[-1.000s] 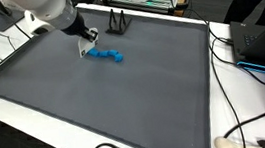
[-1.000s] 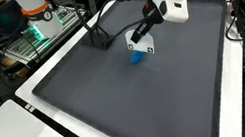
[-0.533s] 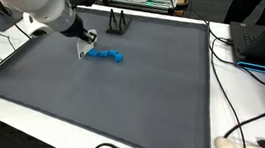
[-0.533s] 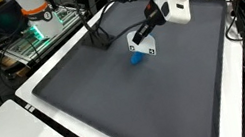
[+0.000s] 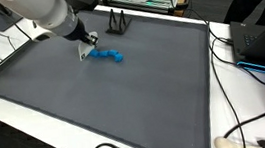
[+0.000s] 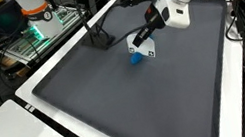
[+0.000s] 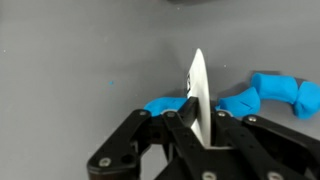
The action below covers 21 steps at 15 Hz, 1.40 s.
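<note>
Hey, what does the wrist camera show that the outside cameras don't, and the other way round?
Only the wrist view: the gripper fingers clamped on a white card seen edge-on, with the lumpy segments of a blue piece showing on both sides of it.

Only in an exterior view: the whole grey mat, the white table around it, a black stand at the mat's far edge, and the arm.

Shared: the gripper holding the card, and the blue piece lying on the mat close by it.
</note>
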### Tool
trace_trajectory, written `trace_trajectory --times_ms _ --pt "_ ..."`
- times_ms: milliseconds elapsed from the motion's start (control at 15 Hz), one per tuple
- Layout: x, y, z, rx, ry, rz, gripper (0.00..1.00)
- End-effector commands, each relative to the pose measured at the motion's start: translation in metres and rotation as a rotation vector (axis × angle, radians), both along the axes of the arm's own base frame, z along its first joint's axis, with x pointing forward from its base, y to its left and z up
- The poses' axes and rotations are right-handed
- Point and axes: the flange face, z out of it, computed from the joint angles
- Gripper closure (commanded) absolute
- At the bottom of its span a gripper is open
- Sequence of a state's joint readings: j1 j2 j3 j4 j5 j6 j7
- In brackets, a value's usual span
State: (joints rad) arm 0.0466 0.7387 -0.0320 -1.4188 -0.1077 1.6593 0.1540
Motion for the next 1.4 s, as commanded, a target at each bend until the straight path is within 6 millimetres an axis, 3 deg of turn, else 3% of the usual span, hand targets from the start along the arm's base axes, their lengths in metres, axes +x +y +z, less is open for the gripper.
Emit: trace_trajectory --times_ms 0,1333 --pt "0.002 -0.004 -0.021 -0.027 0.019 0.003 0.98" --pt "-0.004 0.0 -0.049 0.022 0.204 0.086 0.98"
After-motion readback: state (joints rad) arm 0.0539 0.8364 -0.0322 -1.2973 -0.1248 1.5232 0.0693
